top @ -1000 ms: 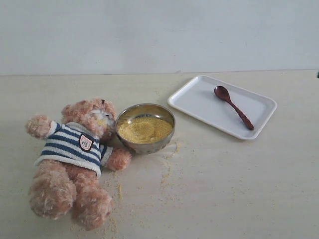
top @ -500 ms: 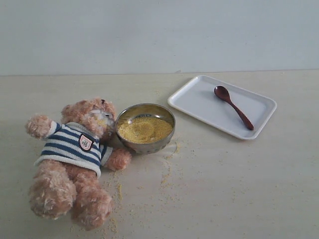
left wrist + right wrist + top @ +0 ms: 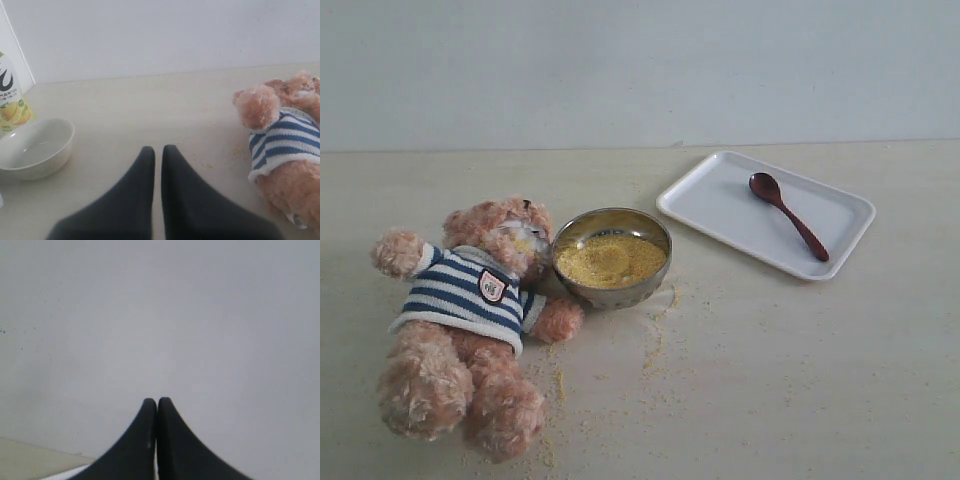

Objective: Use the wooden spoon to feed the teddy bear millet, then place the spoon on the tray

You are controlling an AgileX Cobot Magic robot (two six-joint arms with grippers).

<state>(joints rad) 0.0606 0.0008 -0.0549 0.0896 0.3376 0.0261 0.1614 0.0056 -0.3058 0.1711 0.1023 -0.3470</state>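
At the far left, in the left wrist view: a round white glazed bowl [image 3: 35, 147] just beside a yellow-labelled carton [image 3: 10, 100] cut off by the frame edge. Next along, over the pale wood-grain tabletop [image 3: 150, 110], the left pincer [image 3: 157, 152]: two dark tapered fingers pressed almost together, a thin slit between, pinching nothing. Cannot tell whether touching the surface.

Further right, a fluffy light-brown plush teddy bear [image 3: 470, 320] in a navy-and-white striped sweater with a small chest badge, flat on its back, head against the rim of a small round steel bowl [image 3: 620, 295], one paw at the bowl's base. In that bowl, a heap of fine yellow millet [image 3: 610, 260]; loose specks strewn over the tabletop in front and beside the bear's legs.

Right again, near the bowl but apart from it, a flat white rectangular tray [image 3: 720, 200] with rounded corners and a low rim. Inside it, a slim dark reddish-brown wooden spoon [image 3: 788, 215], lying diagonally, touched by neither pincer.

Last, the right pincer [image 3: 157, 402]: dark fingertips shut tip to tip, holding nothing, facing a plain pale wall [image 3: 160, 315].
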